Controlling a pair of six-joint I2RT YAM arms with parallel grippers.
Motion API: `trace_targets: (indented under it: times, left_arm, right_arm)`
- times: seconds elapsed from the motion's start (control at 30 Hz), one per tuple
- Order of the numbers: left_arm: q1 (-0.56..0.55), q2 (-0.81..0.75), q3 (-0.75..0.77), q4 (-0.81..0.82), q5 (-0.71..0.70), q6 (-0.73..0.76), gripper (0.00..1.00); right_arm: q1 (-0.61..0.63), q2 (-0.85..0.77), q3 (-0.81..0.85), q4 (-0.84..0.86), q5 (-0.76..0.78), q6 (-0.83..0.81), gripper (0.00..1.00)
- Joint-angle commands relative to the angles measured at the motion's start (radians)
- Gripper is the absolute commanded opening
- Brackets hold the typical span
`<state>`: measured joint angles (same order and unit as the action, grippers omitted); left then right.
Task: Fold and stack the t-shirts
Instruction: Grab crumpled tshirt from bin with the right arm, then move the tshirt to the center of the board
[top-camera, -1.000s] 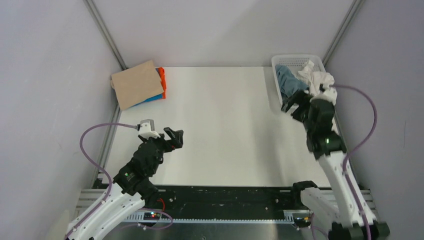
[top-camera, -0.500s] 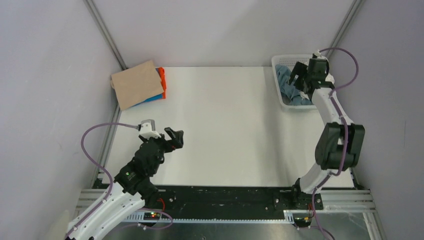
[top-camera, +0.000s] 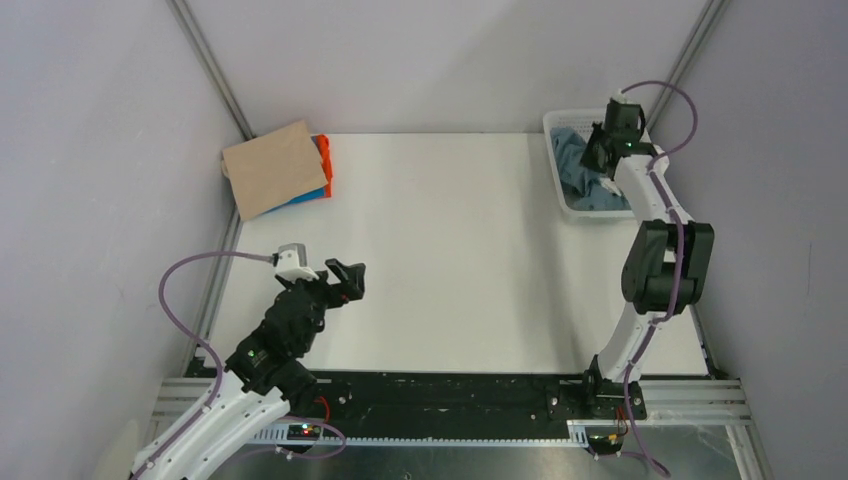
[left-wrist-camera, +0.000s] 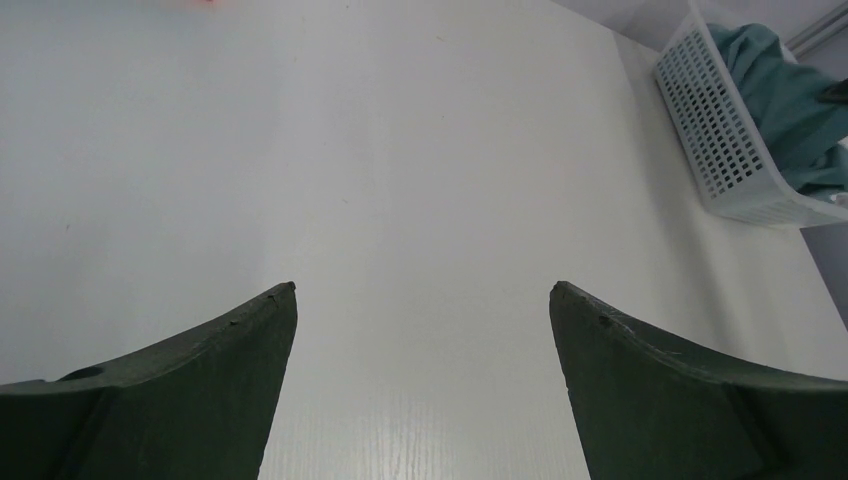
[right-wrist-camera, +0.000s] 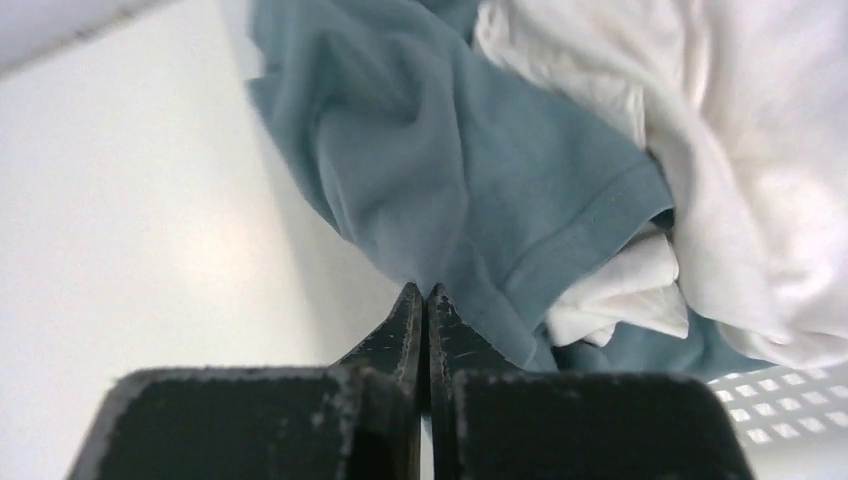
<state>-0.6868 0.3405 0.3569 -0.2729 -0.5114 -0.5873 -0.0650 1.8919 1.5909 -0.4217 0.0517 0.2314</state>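
Observation:
A slate blue-grey t-shirt (right-wrist-camera: 450, 170) lies crumpled in the white mesh basket (top-camera: 570, 205) at the far right, next to white cloth (right-wrist-camera: 760, 150). My right gripper (right-wrist-camera: 426, 290) reaches down into the basket (left-wrist-camera: 720, 140), shut with its tips pinching the lower edge of that t-shirt (top-camera: 578, 165). A tan t-shirt (top-camera: 275, 168) lies folded at the far left, on top of an orange one (top-camera: 323, 150) and a bright blue one (top-camera: 310, 195). My left gripper (left-wrist-camera: 423, 290) hovers open over bare table at the near left, holding nothing.
Grey walls close in the white table (top-camera: 450, 260) on the left, back and right. The right arm (top-camera: 665, 260) stretches along the right side up to the basket. The black base rail (top-camera: 450, 395) runs along the near edge.
The right arm swung from in front of the basket out over it, dipped in and shut its jaws at the blue-grey t-shirt. The left arm barely moved.

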Motion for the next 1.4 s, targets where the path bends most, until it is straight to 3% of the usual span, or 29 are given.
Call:
trace_targets:
  times: [0.0, 0.23, 0.43, 0.57, 0.7, 0.87, 1.0, 1.23, 1.37]
  left_arm:
    - [0.000, -0.025, -0.006, 0.011, 0.006, -0.022, 1.00]
    - [-0.001, -0.027, 0.000, 0.012, 0.009, -0.023, 1.00]
    - [-0.001, -0.028, -0.002, 0.012, 0.015, -0.031, 1.00]
    - [-0.001, -0.034, -0.001, 0.010, 0.017, -0.033, 1.00]
    - [-0.001, -0.047, -0.003, 0.005, 0.025, -0.047, 1.00]
    - [-0.002, -0.065, -0.007, -0.006, 0.028, -0.059, 1.00]
    - [-0.002, -0.070, -0.008, -0.015, 0.026, -0.063, 1.00]
    - [-0.002, -0.069, -0.004, -0.023, 0.015, -0.068, 1.00]
    - [-0.001, -0.072, -0.001, -0.034, 0.009, -0.071, 1.00]
  right_arm:
    - [0.010, -0.218, 0.136, 0.083, 0.030, -0.019, 0.00]
    - [0.008, -0.426, 0.161, 0.270, -0.075, 0.031, 0.00]
    - [0.022, -0.502, 0.182, 0.440, -0.195, 0.118, 0.00]
    - [0.056, -0.477, 0.306, 0.412, -0.334, 0.184, 0.00]
    - [0.166, -0.437, 0.455, 0.371, -0.429, 0.201, 0.00]
    - [0.343, -0.379, 0.648, 0.360, -0.393, 0.135, 0.00]
    - [0.413, -0.333, 0.761, 0.424, -0.367, 0.131, 0.00]
    - [0.486, -0.314, 0.801, 0.600, -0.345, 0.144, 0.00]
    - [0.534, -0.313, 0.802, 0.576, -0.381, 0.208, 0.00]
